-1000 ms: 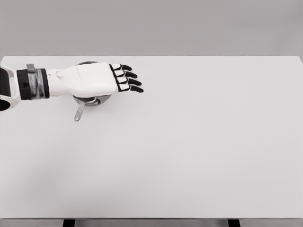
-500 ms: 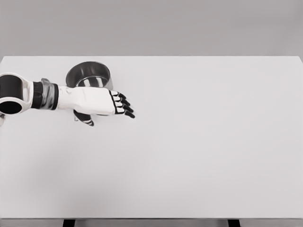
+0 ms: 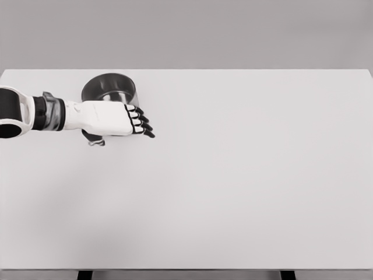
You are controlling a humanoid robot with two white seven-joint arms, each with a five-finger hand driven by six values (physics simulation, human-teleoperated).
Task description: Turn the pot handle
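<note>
A white table [image 3: 233, 175] under a grey wall: the metal pot [image 3: 108, 89] sits near its far left edge, the left hand [image 3: 108, 118] just in front, fingers [image 3: 141, 119] loosely extended, holding nothing visible.

A wide white surface [image 3: 245, 186] fills most of the view, its far edge running straight across the upper part. Behind it stands a plain grey wall [image 3: 233, 32]. Two dark legs [image 3: 84, 275] show under the near edge.
</note>
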